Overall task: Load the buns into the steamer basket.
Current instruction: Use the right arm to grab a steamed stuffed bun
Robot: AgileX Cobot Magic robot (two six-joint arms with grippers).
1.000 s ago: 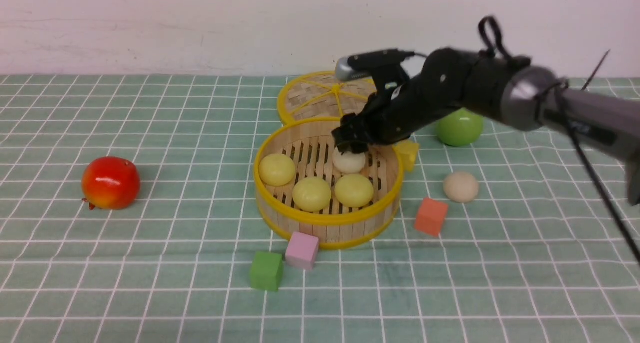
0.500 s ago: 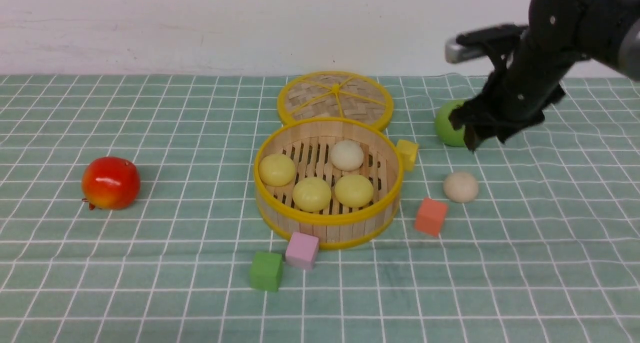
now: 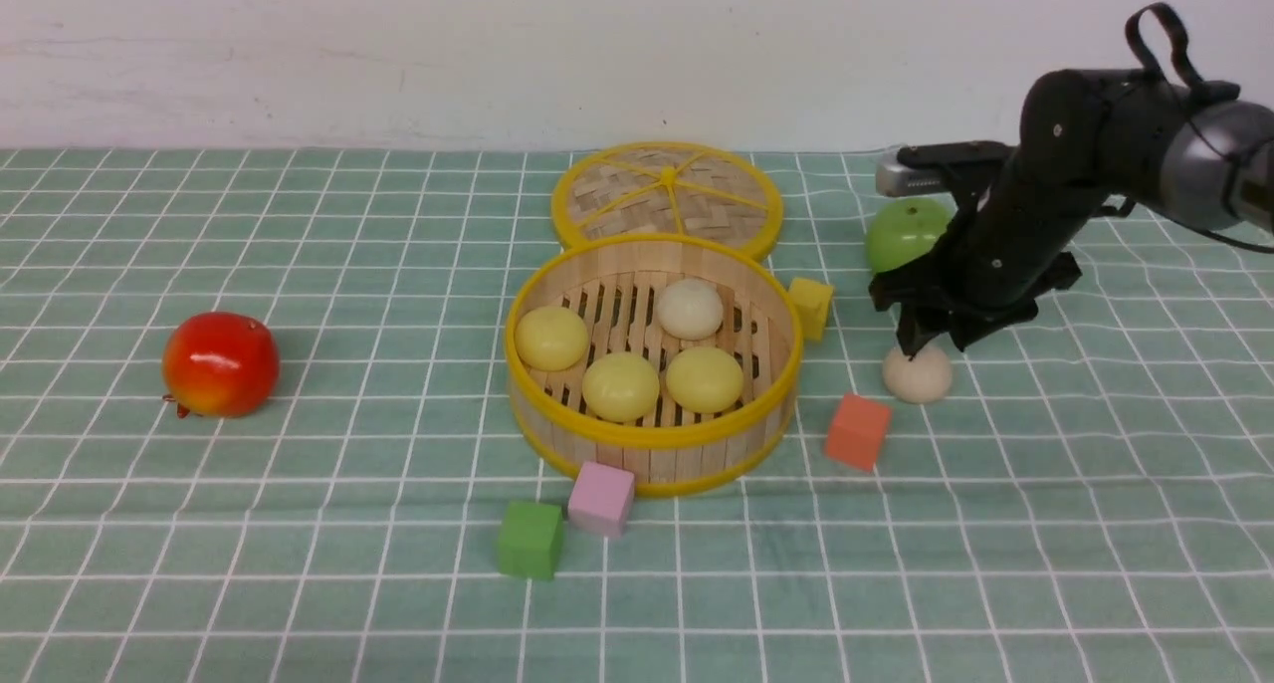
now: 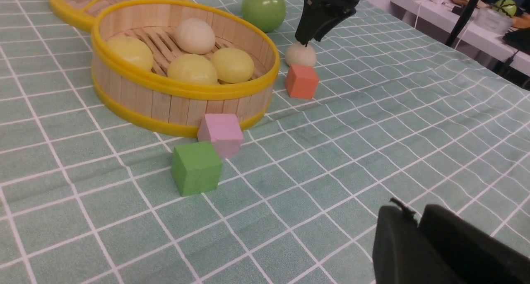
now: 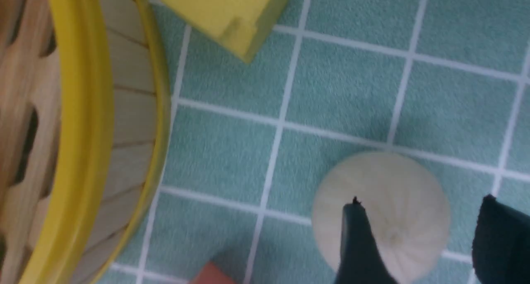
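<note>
The steamer basket (image 3: 652, 442) stands mid-table and holds several buns: three pale yellow ones (image 3: 620, 385) and an off-white one (image 3: 690, 309). One more beige bun (image 3: 917, 376) lies on the cloth to its right. My right gripper (image 3: 936, 344) hangs open just above this bun. In the right wrist view the bun (image 5: 397, 184) sits under one finger, off-centre between the fingers of the right gripper (image 5: 421, 202). My left gripper (image 4: 416, 217) shows only in its own wrist view, high over bare cloth, shut and holding nothing.
The woven lid (image 3: 665, 193) lies behind the basket. A green apple (image 3: 901, 235) sits behind my right arm and a red fruit (image 3: 219, 364) at far left. A yellow cube (image 3: 811, 305), an orange cube (image 3: 857, 431), a pink cube (image 3: 601, 499) and a green cube (image 3: 530, 539) ring the basket.
My right gripper left the off-white bun in the basket, lifted, swung right past the apple and came down over the beige bun on the cloth. The left gripper has not moved.
</note>
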